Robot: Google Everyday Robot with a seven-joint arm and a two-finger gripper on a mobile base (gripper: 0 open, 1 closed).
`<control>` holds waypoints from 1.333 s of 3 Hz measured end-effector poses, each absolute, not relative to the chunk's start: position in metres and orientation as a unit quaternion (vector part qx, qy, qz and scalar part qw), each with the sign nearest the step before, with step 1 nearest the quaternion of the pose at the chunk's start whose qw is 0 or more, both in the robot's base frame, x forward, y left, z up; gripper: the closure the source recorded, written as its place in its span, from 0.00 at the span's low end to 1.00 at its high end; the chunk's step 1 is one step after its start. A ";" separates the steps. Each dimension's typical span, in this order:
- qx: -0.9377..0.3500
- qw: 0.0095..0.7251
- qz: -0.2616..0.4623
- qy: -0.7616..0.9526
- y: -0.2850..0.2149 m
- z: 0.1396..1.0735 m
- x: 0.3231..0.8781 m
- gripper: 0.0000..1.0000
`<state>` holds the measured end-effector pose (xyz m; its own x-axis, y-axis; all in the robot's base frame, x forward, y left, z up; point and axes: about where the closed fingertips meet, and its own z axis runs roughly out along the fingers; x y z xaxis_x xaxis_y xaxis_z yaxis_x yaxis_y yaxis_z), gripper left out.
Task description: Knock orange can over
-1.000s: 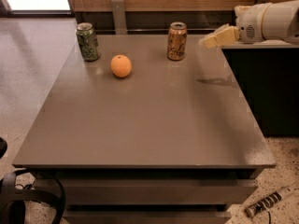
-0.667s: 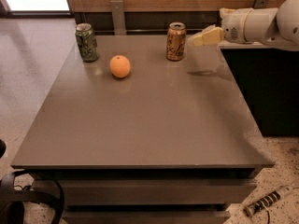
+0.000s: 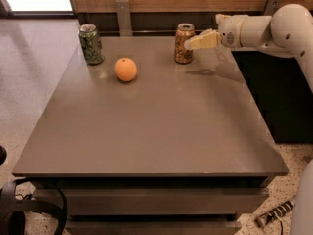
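The orange can stands upright near the far edge of the grey table, right of centre. It is slim, copper-orange with dark lettering and a silver rim. My gripper comes in from the right at the can's upper half, its cream fingertips touching or nearly touching the can's right side. The white arm stretches in from the right edge.
A green patterned can stands upright at the far left of the table. A round orange fruit lies between the two cans, a little nearer. A wooden wall and dark rail run behind the table. Cables lie on the floor at lower left.
My gripper has moved left from the table's right edge to the orange can's side. The can still stands upright in the same spot.
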<state>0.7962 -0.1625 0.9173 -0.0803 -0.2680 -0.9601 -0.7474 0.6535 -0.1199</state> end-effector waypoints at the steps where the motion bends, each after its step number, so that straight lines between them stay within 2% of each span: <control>1: -0.340 0.571 0.239 0.708 -0.150 0.904 0.799 0.00; 3: -0.302 0.561 0.298 0.710 -0.116 0.883 0.803 0.00; 4: -0.303 0.560 0.301 0.710 -0.112 0.881 0.803 0.15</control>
